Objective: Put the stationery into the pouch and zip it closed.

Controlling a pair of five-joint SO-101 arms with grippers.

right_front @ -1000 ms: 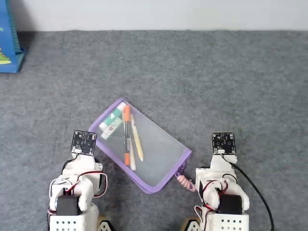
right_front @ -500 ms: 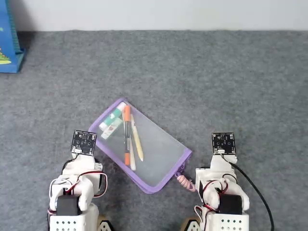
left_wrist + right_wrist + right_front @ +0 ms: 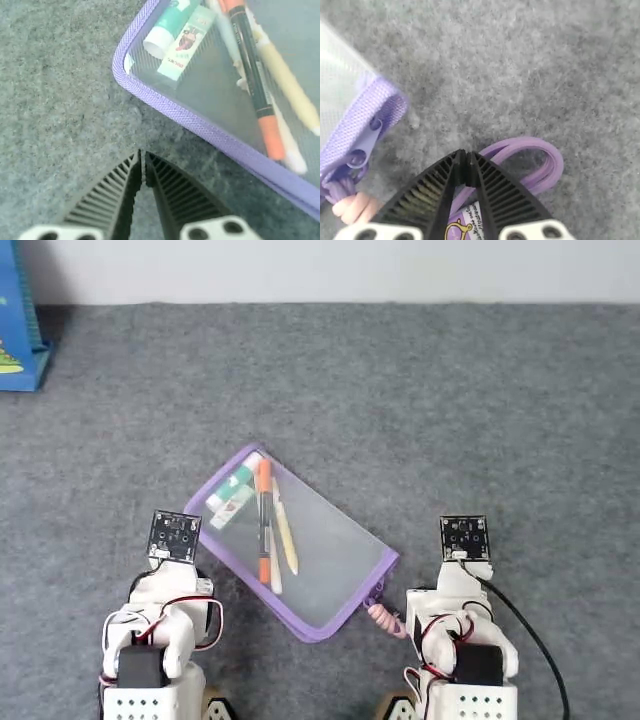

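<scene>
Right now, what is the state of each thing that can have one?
pouch: lying flat, appears zipped shut, stationery inside.
zipper slider: at the pouch's corner.
left end effector: shut, empty, above the carpet.
right end effector: shut, above the purple strap.

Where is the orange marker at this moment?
In the high view, the orange marker lies inside the purple pouch, beside the cream pen, nearer the left arm.

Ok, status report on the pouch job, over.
Left pincer shut, empty, by pouch corner. Right pincer shut, over the purple loop. Stationery inside pouch, zipper looks closed. Nothing blocking.
</scene>
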